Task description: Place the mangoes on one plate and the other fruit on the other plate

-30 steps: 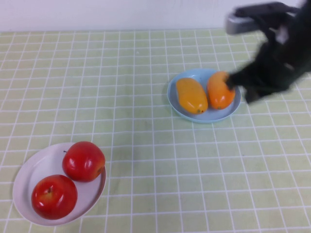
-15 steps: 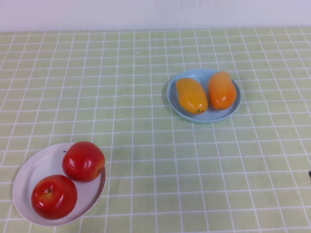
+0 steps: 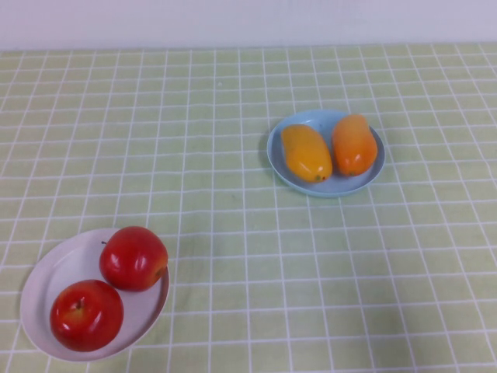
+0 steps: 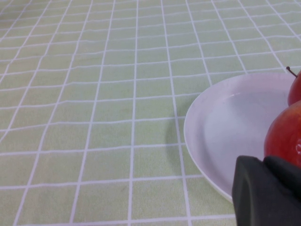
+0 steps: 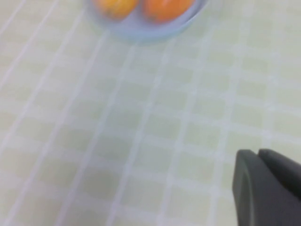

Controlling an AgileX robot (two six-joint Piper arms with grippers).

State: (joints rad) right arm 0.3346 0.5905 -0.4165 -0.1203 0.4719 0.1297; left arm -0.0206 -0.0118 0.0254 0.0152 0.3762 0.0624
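Sitting just beside the left gripper (image 4: 265, 190): white plate (image 4: 221, 127) carrying both apples (image 4: 284, 134). Lying well ahead of the right gripper (image 5: 265, 188): blue plate (image 5: 150, 29) holding two mangoes (image 5: 165, 7), seemingly side by side. Fingers fully shut on both grippers, holding nothing.

Bright even light; right wrist view blurred.
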